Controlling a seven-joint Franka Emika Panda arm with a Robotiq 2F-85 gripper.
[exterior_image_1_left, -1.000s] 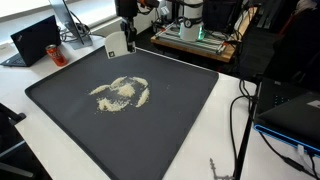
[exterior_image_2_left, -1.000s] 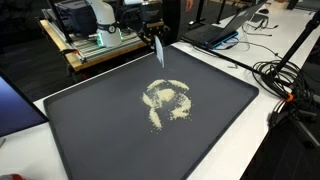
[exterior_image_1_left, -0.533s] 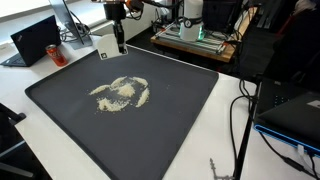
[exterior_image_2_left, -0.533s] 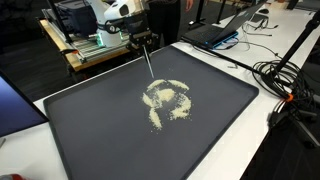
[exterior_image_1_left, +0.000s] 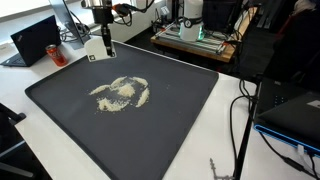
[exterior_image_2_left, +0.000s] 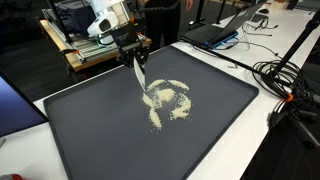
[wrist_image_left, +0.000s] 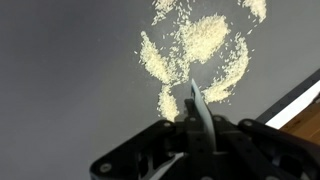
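White scraper (exterior_image_1_left: 102, 45) is clamped tight between the jaws, its blade near the pale grains (exterior_image_1_left: 121, 93).

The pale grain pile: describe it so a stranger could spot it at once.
Find the dark mat on the white table. Near its middle lies the pale grain pile, curved streaks around a round clump. It is the mat's only light patch, beside the end effector's thin blade.

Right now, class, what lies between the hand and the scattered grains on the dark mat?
Only the thin white blade clamped in the hand, pointing down at the grains; otherwise bare mat, in an exterior view.
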